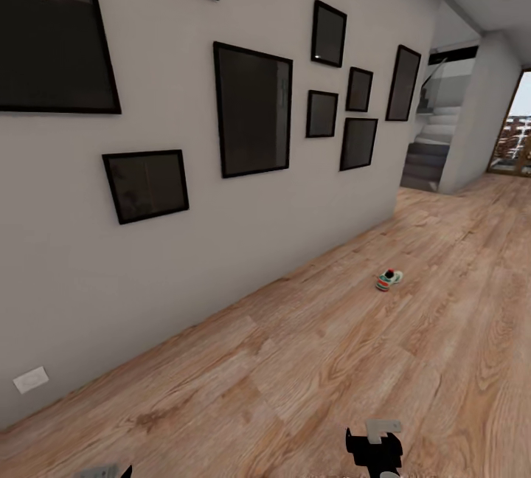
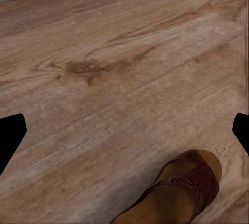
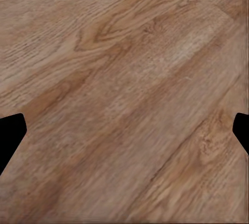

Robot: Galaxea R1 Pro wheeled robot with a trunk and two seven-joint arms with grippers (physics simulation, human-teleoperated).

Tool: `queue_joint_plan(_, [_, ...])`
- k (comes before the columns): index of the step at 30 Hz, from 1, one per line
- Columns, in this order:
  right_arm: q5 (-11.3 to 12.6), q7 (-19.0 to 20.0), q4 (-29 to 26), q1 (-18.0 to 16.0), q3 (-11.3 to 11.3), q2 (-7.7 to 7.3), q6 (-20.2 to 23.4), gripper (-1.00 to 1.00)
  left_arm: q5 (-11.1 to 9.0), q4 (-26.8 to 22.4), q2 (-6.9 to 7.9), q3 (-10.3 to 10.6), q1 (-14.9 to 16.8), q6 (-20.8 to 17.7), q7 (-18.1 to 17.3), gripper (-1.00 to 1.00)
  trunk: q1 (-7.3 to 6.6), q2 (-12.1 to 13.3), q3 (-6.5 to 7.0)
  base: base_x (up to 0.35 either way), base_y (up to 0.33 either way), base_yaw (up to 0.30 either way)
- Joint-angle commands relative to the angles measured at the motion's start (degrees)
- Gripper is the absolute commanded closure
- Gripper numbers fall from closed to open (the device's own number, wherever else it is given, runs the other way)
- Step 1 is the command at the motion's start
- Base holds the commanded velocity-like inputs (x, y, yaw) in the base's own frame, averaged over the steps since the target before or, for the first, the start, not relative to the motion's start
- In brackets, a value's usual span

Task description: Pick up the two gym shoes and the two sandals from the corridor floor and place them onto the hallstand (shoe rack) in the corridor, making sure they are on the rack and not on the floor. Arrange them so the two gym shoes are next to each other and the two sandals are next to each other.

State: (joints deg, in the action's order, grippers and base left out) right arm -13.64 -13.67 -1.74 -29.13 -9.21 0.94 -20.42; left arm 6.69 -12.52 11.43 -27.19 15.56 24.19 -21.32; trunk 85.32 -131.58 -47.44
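Observation:
One gym shoe (image 1: pixel 389 279), white with green stripes and a red-orange patch, lies alone on the corridor floor (image 1: pixel 310 360), well ahead of me and near the wall. In the left wrist view a brown sandal (image 2: pixel 179 193) with a dark strap lies on the planks, under the near side of my left gripper (image 2: pixel 124 133), which hangs open above the floor and holds nothing. My right gripper (image 3: pixel 124 133) is also open over bare planks, and its black body (image 1: pixel 375 450) shows at the head view's bottom edge. The hallstand is out of view.
A grey wall (image 1: pixel 221 257) hung with several dark picture frames runs along the left of the corridor. A white outlet plate (image 1: pixel 30 379) sits low on it. Stairs (image 1: pixel 431 153) and a glazed door (image 1: pixel 516 131) lie at the far end.

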Motion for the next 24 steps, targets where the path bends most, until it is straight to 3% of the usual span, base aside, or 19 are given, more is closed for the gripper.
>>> queue_joint_plan(1, [-0.6, -0.24, 0.07, -0.05, -0.46, 0.03, -0.14, -1.0, 0.6, 0.04, -0.01, -0.5, 0.03, 0.25, -0.21, -1.0, -0.01, -0.03, -0.06, 0.0, 0.071, -0.263])
queue_joint_plan(14, [-0.6, -0.28, 0.07, -0.05, -0.46, 0.03, -0.13, -1.0, 0.57, 0.04, 0.06, -0.5, 0.02, 0.25, -0.21, -1.0, -0.01, -0.03, -0.06, 0.0, 0.013, -0.253])
queue_joint_plan(24, [-0.6, -0.3, 0.07, -0.05, -0.46, 0.03, -0.12, -1.0, 0.38, 0.04, 0.11, -0.5, 0.01, 0.25, -0.21, -1.0, -0.01, -0.03, -0.06, 0.0, 0.0, -0.082])
